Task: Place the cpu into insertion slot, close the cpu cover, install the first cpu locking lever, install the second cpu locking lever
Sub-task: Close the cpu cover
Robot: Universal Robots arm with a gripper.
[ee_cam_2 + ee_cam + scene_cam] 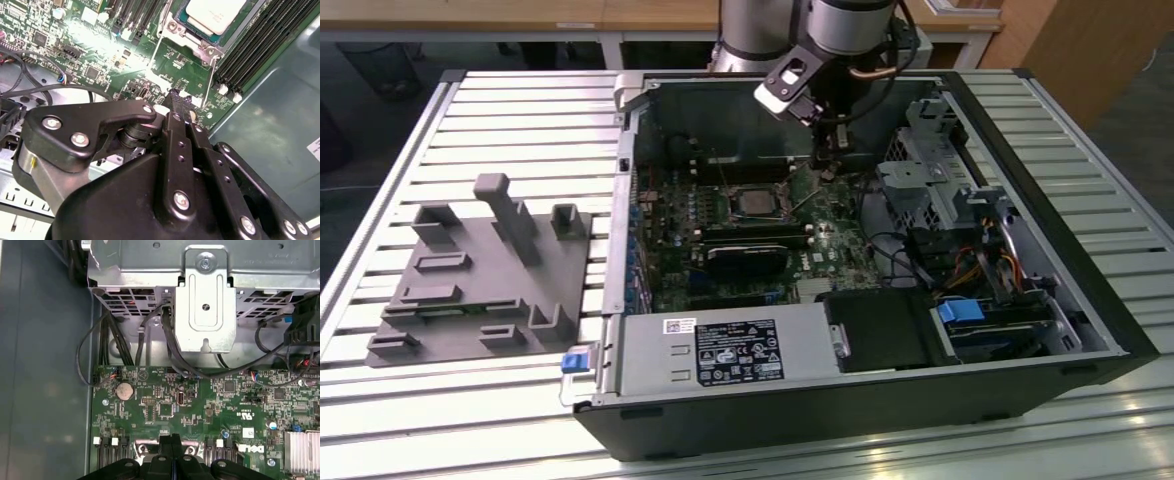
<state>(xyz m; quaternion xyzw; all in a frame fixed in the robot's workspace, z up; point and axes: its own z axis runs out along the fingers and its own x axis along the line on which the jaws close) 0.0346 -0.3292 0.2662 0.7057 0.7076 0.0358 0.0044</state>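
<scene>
CPU (216,14) lies ahead of my claw (176,97) and apart from it, pale face up, seated in the socket (731,203). The silver cover (186,35) looks to be lying flat around it. In the exterior view it sits to that view's left of my claw, near but not touching.

Two thin lever rods flank the socket. One (212,75) ends just beside my fingertips (172,107); the other (156,47) sits a little further out. Each has its long axis pointing away from my tips toward the CPU, along a socket edge. Whether either is hooked under its catch I cannot tell from here.

My fingers are pressed together (only a thin seam shows between them in both wrist views) and nothing is pinched in them. The tips hang low over the green board (200,400), close to it — I can't make out whether they touch.
</scene>
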